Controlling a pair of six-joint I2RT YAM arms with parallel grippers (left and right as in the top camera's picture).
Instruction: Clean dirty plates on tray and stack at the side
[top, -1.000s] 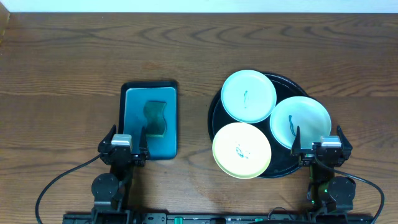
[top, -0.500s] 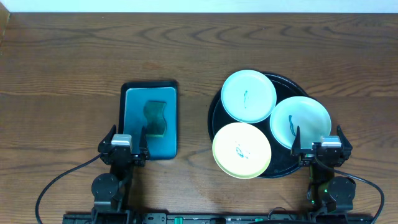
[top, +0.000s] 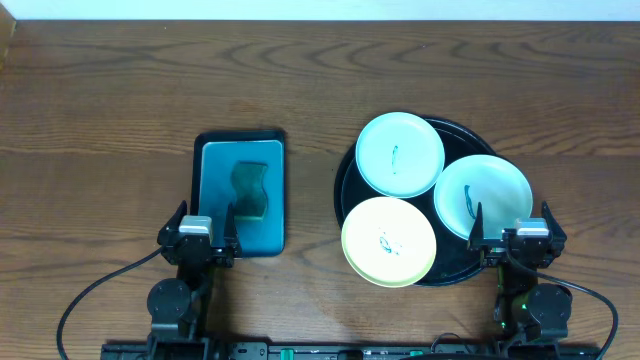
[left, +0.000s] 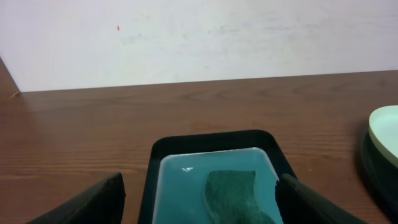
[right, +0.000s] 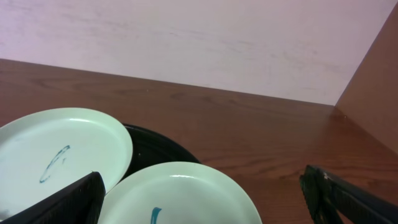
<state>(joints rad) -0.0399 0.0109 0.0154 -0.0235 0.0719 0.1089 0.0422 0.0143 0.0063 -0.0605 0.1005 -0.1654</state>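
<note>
Evidently no plate is cleaned yet: sponge pickup comes first

Overhead: the left fingers (top: 207, 222) and right fingers (top: 511, 225) sit at the near edge of the bench (top: 100, 100), both spread wide and grasping nothing. On the black tray (top: 350, 185) lie one mint plate (top: 400, 153) at the far side, a second mint plate (top: 482, 195) to the right, and the yellow plate (top: 389, 241) nearest, overhanging the rim. Each shows a blue-green smear. None is stacked at the side. A sponge (top: 251, 190) lies in the teal tray (top: 212, 160), just ahead of the left fingers.

Left wrist: the sponge lies directly ahead between the parted fingers, apart from both.

Right wrist: both mint plates fill the lower view with their smears visible, the nearer one between the parted fingers.

The step in hand looks like fetching the sponge. That calls for the left arm to descend and close on it, while the right probably steadies or lifts a plate.
</note>
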